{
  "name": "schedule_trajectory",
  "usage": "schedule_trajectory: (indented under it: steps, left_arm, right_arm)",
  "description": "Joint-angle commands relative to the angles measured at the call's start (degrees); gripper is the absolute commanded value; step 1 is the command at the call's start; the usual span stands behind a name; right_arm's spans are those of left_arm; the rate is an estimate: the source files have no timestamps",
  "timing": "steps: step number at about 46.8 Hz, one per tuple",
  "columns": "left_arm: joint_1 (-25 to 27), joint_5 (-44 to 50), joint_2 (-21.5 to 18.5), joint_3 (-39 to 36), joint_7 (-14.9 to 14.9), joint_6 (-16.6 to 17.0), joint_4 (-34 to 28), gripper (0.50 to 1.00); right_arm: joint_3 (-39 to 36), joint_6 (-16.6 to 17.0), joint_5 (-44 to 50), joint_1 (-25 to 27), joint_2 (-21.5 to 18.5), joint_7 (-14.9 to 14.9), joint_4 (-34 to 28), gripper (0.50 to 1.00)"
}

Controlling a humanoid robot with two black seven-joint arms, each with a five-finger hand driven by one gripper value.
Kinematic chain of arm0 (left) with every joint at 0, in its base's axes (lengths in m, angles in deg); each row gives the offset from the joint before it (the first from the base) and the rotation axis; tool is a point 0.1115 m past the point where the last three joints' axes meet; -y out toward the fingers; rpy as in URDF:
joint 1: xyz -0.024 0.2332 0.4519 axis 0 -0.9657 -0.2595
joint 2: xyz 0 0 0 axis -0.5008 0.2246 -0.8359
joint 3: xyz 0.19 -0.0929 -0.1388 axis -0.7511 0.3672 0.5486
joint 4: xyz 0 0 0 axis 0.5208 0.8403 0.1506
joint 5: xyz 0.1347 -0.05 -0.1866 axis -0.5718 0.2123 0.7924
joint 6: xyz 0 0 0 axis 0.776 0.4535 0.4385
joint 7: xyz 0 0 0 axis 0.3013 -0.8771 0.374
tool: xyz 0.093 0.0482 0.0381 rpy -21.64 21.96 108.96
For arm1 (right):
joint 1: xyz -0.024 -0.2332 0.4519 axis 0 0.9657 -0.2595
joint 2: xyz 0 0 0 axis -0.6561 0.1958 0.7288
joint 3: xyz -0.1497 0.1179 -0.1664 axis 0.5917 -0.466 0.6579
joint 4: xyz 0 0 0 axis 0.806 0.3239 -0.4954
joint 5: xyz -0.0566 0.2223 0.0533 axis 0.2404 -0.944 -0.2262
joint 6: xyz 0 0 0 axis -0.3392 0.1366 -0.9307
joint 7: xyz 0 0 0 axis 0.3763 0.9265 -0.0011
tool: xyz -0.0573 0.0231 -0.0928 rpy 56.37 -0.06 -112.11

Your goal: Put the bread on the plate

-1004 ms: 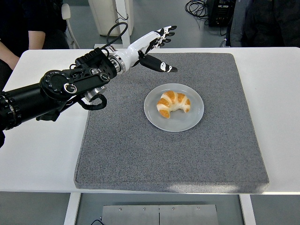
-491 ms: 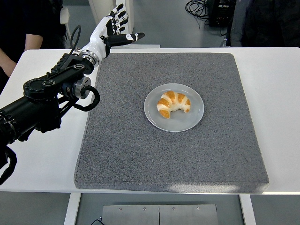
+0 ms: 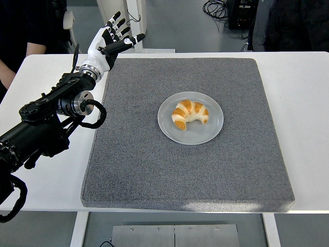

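Rough felt-like grey mat (perhaps cloth), smooth glossy plate

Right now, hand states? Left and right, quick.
Left hand: open, fingers spread, holding nothing, at the mat's far left corner.
Right hand: not in view.

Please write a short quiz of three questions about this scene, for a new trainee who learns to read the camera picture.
1. True or false: the bread lies on the plate.
2. What is under the plate? A) the bare white table B) the grey mat C) a tray
3. Which hand is in view, and what does it hold?

Key:
1. True.
2. B, the grey mat, which lies on the white table.
3. The left hand, raised over the mat's far left corner, fingers spread, holding nothing. The right hand is out of view.
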Motion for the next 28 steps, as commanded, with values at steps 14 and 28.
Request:
schedule_trajectory:
  steps: [14, 28]
  left_arm:
    - [-1.98, 2.93, 0.00, 1.79, 2.01, -0.11, -0.02, 0.974]
    - [-2.24, 3.02, 0.00, 1.61, 2.81, -0.03, -0.02, 0.975]
  right_arm:
    - [0.09, 0.00, -0.01, 0.00, 0.00, 0.00, 0.00, 1.000]
    - [0.09, 0.00, -0.01, 0.00, 0.00, 0.00, 0.00, 1.000]
